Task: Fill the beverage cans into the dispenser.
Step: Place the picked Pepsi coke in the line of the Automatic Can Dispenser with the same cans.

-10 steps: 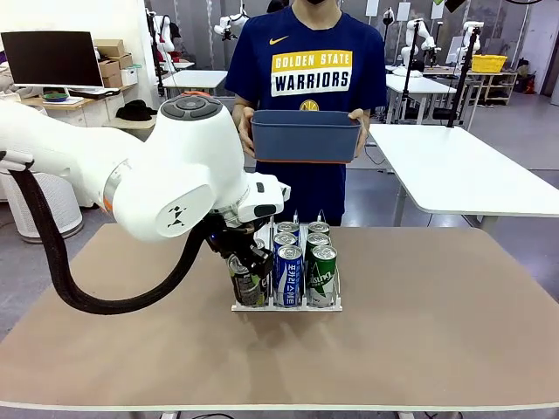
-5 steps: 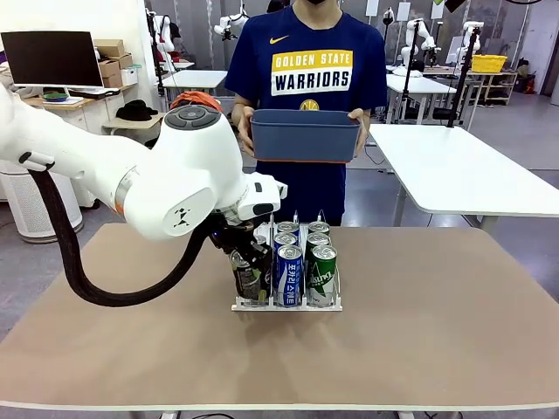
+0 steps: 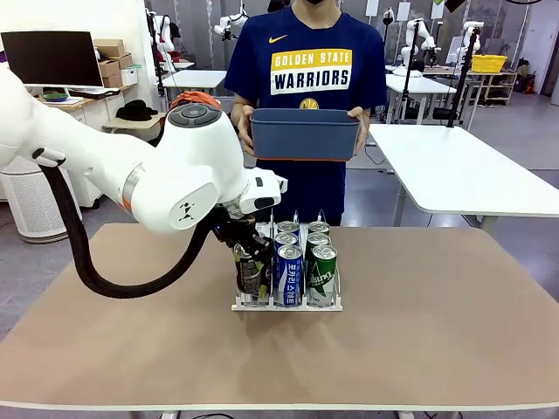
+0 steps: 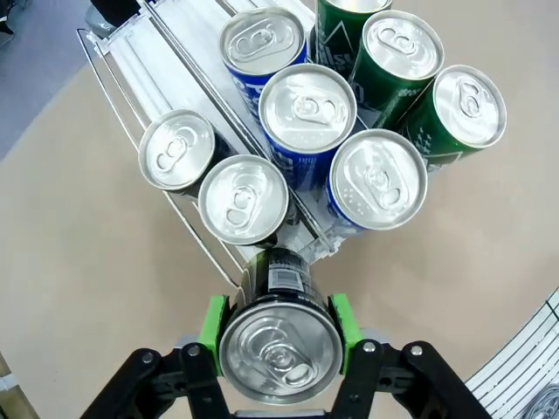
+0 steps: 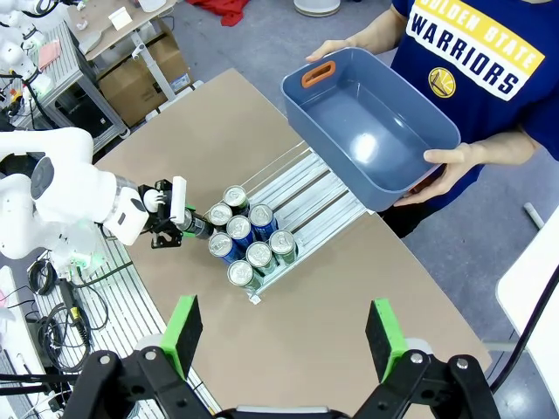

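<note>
Left end effector: at the bottom centre of the left wrist view, clamped on a black can between its green pads; in the front view it sits left of centre at the dispenser's left lane.
Held can: upright, at the near end of the left lane, just beside two black cans standing there.
Dispenser: white wire rack at the centre of the front view, resting on the bench.
Other cans: three blue cans in the middle lane, three green cans in the right lane.
Right end effector: bottom of the right wrist view, jaws spread wide, holding nothing, high above the bench.
Person: holds a dark blue tub at the upper centre of the front view.
</note>
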### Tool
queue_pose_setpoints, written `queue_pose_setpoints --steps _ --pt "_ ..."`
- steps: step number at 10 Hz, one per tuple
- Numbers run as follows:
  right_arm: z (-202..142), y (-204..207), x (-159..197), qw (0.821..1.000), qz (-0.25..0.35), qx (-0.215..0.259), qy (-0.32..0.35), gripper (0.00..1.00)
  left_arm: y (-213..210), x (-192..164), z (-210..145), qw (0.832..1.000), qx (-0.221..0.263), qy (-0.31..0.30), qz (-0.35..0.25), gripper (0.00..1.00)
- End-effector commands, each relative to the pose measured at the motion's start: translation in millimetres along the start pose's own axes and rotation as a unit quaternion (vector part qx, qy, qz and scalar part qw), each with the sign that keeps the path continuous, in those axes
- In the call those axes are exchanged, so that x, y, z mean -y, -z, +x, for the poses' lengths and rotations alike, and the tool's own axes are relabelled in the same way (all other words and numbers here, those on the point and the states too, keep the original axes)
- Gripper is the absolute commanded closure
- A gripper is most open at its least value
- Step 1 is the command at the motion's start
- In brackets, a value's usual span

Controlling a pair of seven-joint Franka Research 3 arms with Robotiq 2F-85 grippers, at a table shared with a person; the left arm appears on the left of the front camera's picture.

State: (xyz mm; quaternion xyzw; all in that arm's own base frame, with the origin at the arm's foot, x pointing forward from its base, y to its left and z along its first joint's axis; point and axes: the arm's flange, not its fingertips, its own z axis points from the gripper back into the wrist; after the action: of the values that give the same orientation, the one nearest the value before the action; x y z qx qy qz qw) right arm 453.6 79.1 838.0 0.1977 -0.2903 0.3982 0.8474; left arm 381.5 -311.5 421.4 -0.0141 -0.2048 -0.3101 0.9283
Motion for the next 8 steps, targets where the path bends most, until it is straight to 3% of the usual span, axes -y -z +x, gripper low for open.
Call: queue_pose_setpoints --steps 1,8 --pt "-1 0 -1 1.0 0.002 -0.001 0.005 0.0 8 -10 19 0.999 0.037 0.013 -0.016 0.42" --pt "-1 0 -1 1.0 0.002 -0.001 0.005 0.0 35 -20 29 0.999 0.024 0.001 -0.031 0.42"
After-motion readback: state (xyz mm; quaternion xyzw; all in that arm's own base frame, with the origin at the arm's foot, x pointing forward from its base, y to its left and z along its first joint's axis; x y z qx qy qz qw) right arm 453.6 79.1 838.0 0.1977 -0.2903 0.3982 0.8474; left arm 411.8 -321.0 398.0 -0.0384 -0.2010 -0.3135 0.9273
